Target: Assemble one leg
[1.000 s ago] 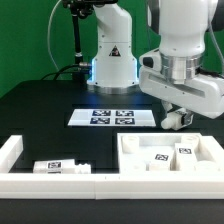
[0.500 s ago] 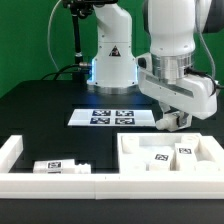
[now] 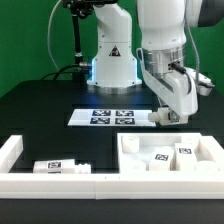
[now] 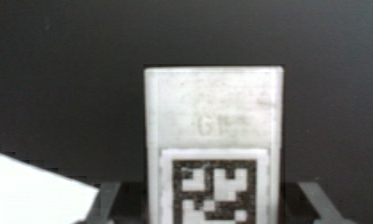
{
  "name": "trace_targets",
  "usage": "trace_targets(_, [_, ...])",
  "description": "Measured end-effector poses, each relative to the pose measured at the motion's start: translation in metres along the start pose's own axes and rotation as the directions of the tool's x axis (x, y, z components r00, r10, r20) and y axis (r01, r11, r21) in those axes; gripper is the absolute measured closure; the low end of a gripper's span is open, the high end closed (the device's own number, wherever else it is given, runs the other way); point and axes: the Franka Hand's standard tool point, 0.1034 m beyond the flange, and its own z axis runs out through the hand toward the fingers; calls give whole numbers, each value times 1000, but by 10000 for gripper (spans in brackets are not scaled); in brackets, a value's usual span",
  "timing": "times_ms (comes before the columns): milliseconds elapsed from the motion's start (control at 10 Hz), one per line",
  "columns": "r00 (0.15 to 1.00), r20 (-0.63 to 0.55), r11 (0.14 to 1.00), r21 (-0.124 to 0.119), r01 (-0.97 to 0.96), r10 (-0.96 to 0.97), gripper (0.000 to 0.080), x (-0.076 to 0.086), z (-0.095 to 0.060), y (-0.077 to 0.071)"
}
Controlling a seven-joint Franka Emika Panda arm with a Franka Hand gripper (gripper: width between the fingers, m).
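My gripper (image 3: 166,116) hangs above the table, over the exterior view's right end of the marker board (image 3: 105,117), and is shut on a leg (image 3: 163,118). In the wrist view the leg (image 4: 213,120) is a white oblong peg with a black-and-white tag at its gripped end. It stands out between the two dark fingers (image 4: 115,205) over the black table. Another leg (image 3: 60,167) lies at the front left. Two more tagged legs (image 3: 160,155) (image 3: 186,152) lie in the large white tray-shaped part (image 3: 135,150).
A white raised rim (image 3: 14,152) runs along the front and the front left corner. The robot's base (image 3: 110,62) stands behind the marker board. A white surface (image 4: 19,195) shows at one corner of the wrist view.
The gripper has swung toward the exterior view's left and turned, carrying the leg with it. Nothing else has moved.
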Motion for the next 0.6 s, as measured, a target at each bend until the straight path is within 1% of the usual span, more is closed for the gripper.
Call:
trace_targets(100, [996, 3, 995, 55, -85, 84, 514, 4, 1, -2])
trace_targets(200, [998, 8, 997, 41, -69, 69, 514, 1, 3, 1])
trace_targets(500, [997, 8, 997, 42, -71, 70, 514, 1, 3, 1])
trace_targets(600, [991, 16, 991, 33, -131, 131, 514, 1, 2, 2])
